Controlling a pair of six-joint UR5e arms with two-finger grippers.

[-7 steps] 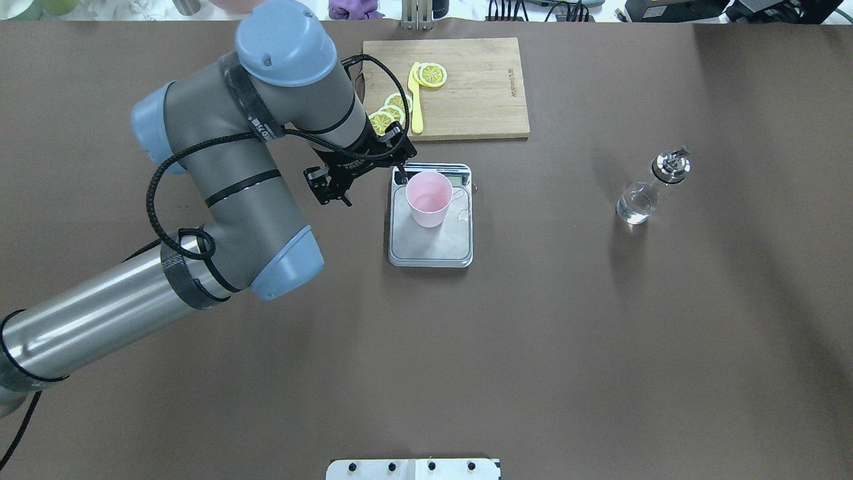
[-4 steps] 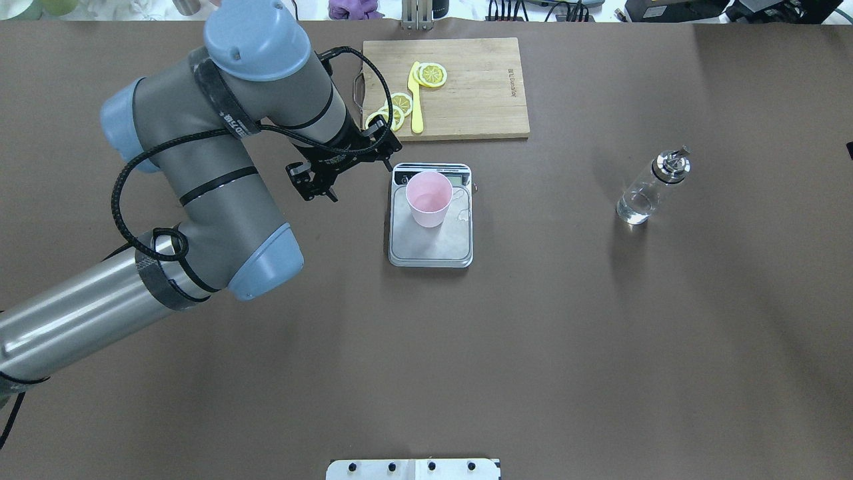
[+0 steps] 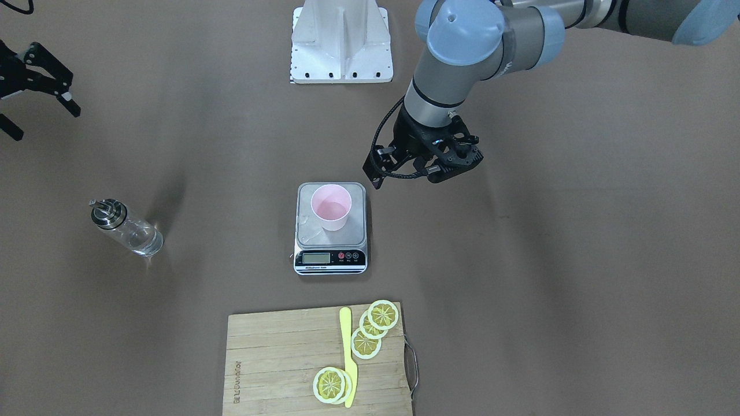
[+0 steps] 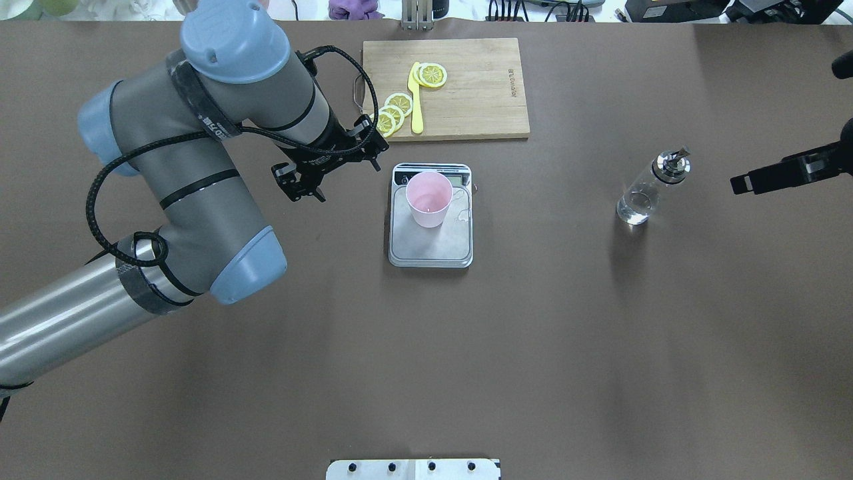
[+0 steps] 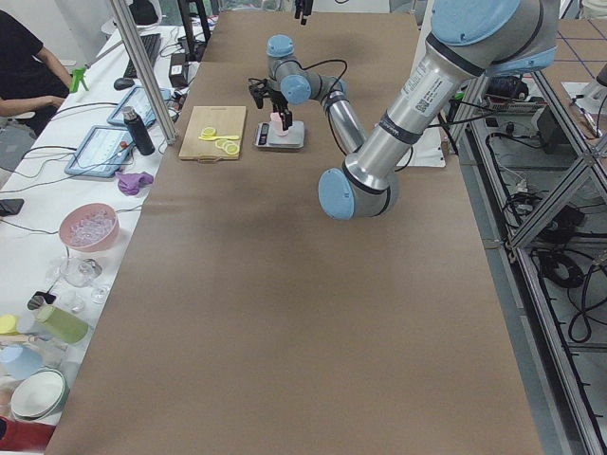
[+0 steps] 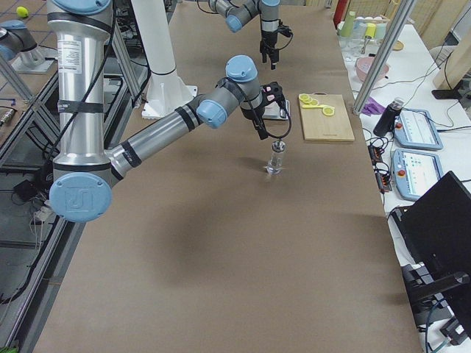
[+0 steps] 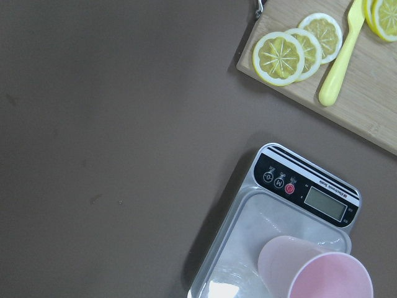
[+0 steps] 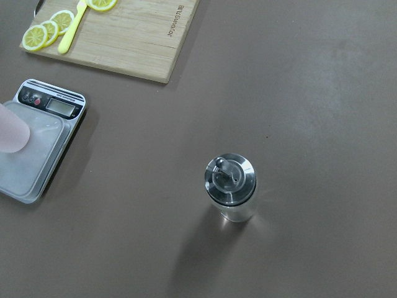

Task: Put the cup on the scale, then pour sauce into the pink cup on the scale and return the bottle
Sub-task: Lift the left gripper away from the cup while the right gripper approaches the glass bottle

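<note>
The pale pink cup (image 4: 428, 197) stands upright on the steel platform of the scale (image 4: 433, 248), near its middle; it also shows in the front view (image 3: 330, 207) and the left wrist view (image 7: 316, 273). My left gripper (image 4: 331, 163) is open and empty, above the table a little to the left of the scale. The glass bottle (image 4: 643, 197) with its metal pourer stands upright on the table to the right, and shows in the right wrist view (image 8: 231, 186). My right gripper (image 3: 47, 123) is open and empty, to the right of the bottle and apart from it.
A wooden cutting board (image 4: 466, 87) with lemon slices (image 4: 432, 75) and a yellow knife (image 4: 417, 107) lies just behind the scale. A white mount plate (image 4: 413, 469) sits at the near table edge.
My left gripper has drawn back to the left, away from the cup on the scale. My right gripper has come into the overhead view from the right edge, toward the bottle.
</note>
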